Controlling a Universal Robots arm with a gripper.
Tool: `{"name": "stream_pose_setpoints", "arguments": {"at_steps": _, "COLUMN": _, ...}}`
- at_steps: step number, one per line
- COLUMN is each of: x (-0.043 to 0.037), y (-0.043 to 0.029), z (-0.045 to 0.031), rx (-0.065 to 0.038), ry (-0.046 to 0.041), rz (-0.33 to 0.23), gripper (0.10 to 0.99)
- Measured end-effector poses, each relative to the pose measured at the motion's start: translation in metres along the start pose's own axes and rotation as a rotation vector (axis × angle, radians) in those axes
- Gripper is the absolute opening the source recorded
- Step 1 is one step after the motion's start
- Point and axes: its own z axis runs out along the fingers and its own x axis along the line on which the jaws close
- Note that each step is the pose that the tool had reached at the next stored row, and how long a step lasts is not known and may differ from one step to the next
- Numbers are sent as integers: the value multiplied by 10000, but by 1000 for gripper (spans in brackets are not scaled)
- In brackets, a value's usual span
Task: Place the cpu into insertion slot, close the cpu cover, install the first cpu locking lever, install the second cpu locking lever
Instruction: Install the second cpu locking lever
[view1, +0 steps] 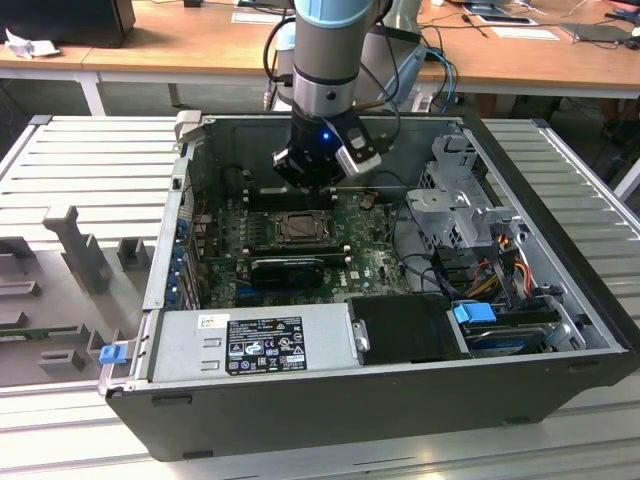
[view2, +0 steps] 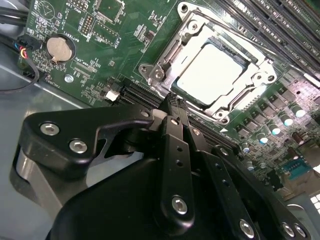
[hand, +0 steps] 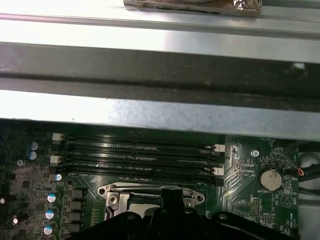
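With the cpu (view2: 212, 72) seated in the insertion slot (view2: 239, 59) under the lowered cpu cover (view2: 195, 30), the empty, closed pincer (view2: 172, 102) beside the frame risks slipping off a thin locking lever.

Arm descends near-vertical from the top of the exterior view, pale blue band above a silver wrist section, cables trailing off it, small blue light lit on the black tool body. Gripper (view1: 318, 180) points straight down, low inside the open case; in the second wrist view its black linkage and bolted joints fill the foreground and the fingers (view2: 172, 107) come together to a narrow tip with no gap visible and nothing between them. In the first wrist view the gripper (hand: 170, 196) tip reads the same, pinched together
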Motion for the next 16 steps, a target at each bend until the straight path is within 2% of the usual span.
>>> {"name": "stream_pose_setpoints", "arguments": {"at_steps": 16, "x": 4, "y": -75, "z": -2, "rx": 0, "ry": 0, "rz": 1, "gripper": 106}}
